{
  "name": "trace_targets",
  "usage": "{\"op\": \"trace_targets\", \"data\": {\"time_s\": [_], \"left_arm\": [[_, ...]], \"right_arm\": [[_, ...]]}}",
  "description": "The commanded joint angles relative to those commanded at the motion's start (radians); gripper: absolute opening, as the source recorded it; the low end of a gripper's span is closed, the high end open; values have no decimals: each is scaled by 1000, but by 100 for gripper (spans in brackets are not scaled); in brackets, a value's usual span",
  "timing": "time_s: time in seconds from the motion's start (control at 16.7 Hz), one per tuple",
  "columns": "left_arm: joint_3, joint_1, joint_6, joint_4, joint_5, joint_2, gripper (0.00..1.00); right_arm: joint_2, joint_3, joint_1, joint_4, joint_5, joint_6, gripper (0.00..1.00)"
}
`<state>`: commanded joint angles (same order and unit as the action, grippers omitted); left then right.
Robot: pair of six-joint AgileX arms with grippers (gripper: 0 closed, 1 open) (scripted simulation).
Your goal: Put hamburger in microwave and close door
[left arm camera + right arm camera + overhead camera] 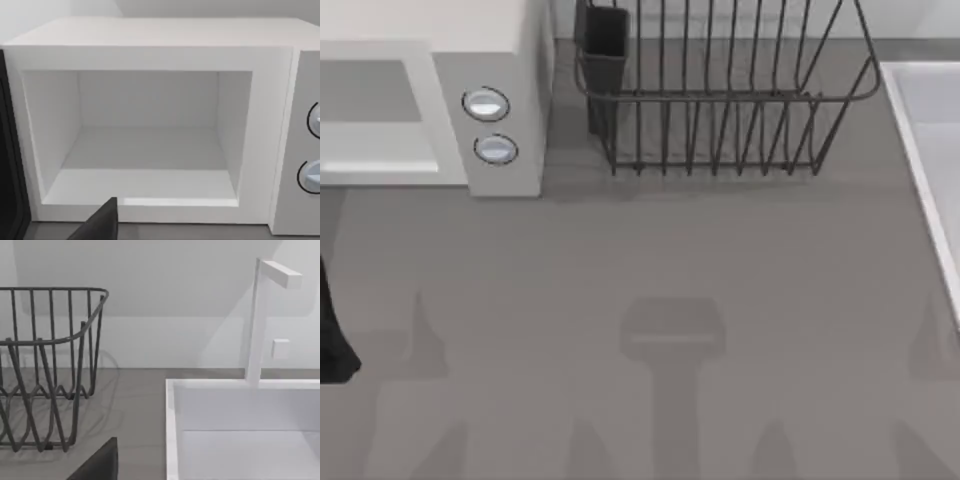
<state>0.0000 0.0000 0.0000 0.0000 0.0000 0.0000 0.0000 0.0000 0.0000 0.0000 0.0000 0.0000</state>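
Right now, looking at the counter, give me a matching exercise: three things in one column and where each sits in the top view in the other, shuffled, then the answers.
Things:
1. microwave
2. dish rack
3. sink

Places in the top view:
A. right edge
B. back, middle
C. back left corner

Pairs: 1-C, 2-B, 3-A
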Motion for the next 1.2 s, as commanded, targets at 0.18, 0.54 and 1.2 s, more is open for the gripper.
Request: {"op": "trace_targets", "data": {"time_s": [0.18, 0.54, 1.2], "left_arm": [[9, 3, 8, -7, 0, 10, 100], [225, 63, 201, -185, 1, 294, 100], [879, 251, 785, -725, 1, 1332, 100]], "right_arm": [[0, 0, 0, 0, 0, 0, 100], [0, 0, 0, 0, 0, 0, 100], [0, 0, 0, 0, 0, 0, 100]]}}
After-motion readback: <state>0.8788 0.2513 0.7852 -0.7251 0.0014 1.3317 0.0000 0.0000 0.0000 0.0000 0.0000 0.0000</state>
